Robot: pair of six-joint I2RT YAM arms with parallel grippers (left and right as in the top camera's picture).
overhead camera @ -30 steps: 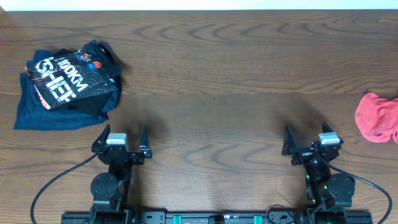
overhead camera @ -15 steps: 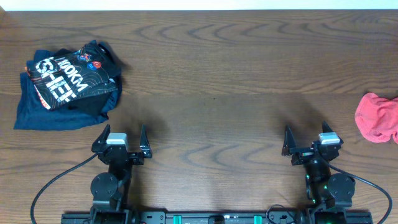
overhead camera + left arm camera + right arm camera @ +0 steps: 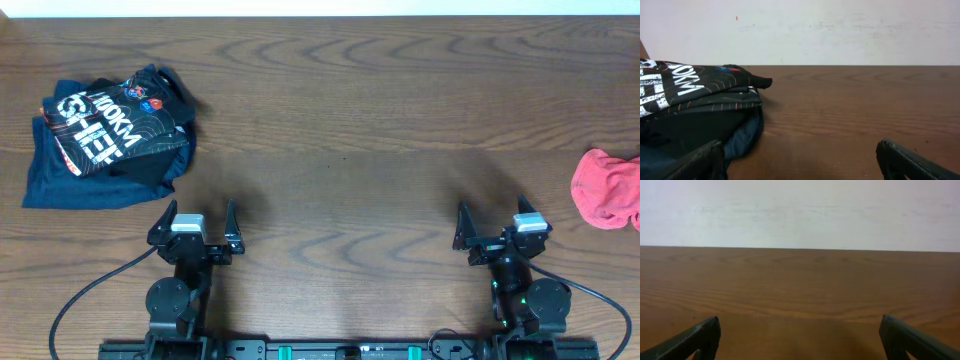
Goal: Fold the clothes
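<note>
At the right edge of the table: the red shirt lies bunched in a heap, partly cut off by the frame and well apart from both arms.
Change: none that I can find. Over the last second neither arm has stirred and no cloth has shifted.
Meaning for the task: I judge the folding has not begun. The shirt is crumpled and untouched, and it must first be brought to the bare middle of the wood and spread flat.
Left gripper: released, jaws spread wide with nothing between them, sitting at the near edge. Its own camera looks across at the dark pile.
Right gripper: also released and empty, jaws wide, at the near edge. Its camera shows only bare wood and the pale wall, so the shirt is outside that view.
Dark pile: navy and black garments with white lettering, stacked at the far left. I am not meant to fold these.
Containers: none in any view, no basket, bin or tray. Both heaps of cloth lie straight on the wood.
Next move, as I see it: the right arm is the nearer one to the shirt and would have to reach out to its right. A heap like that makes it easy to pinch several layers at once.
</note>
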